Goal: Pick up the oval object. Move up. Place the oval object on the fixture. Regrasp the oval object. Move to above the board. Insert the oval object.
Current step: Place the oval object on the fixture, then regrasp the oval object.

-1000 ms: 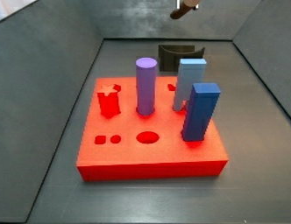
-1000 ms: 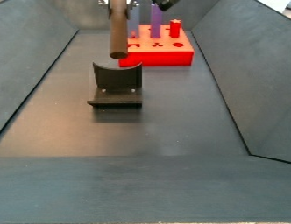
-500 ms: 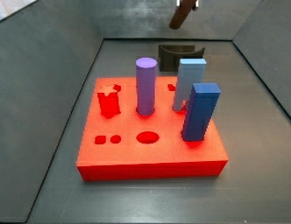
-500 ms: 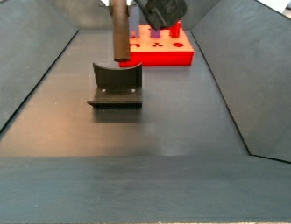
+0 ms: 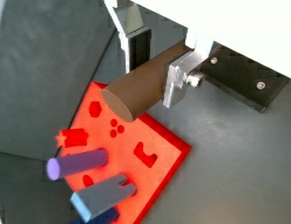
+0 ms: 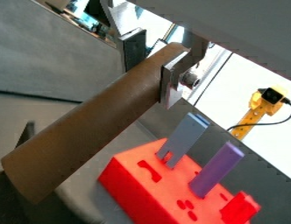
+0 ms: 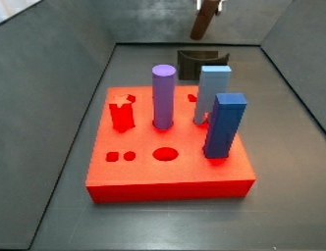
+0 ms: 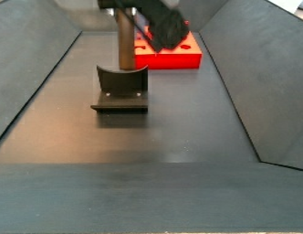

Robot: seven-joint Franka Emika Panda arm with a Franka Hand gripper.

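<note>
From my station, in a side view the board (image 7: 166,157) fills the middle of the floor. Going left to right across it I see a short red peg (image 7: 121,115) at the left, a tall purple peg (image 7: 163,96) just right of it, then two blue pegs (image 7: 225,125) — one nearer, one further back — on the right side. A round hole, a small square hole and a larger oval hole sit open along the near edge.

Behind the board, at the far end, the fixture (image 7: 196,61) stands on the floor. Above it hangs the oval object (image 7: 205,18), roughly upright, with its top cut off by the frame.

In a side view from the opposite end, the fixture (image 8: 120,90) is nearer to me than the board (image 8: 166,57), and the oval object (image 8: 121,41) stands upright with its lower end at the notch; I cannot tell whether it touches. The gripper (image 8: 161,20) is at the rod's top.

In both wrist views the gripper (image 5: 180,73) is clamped on the rod — silver fingers (image 6: 175,77) press its upper end.
</note>
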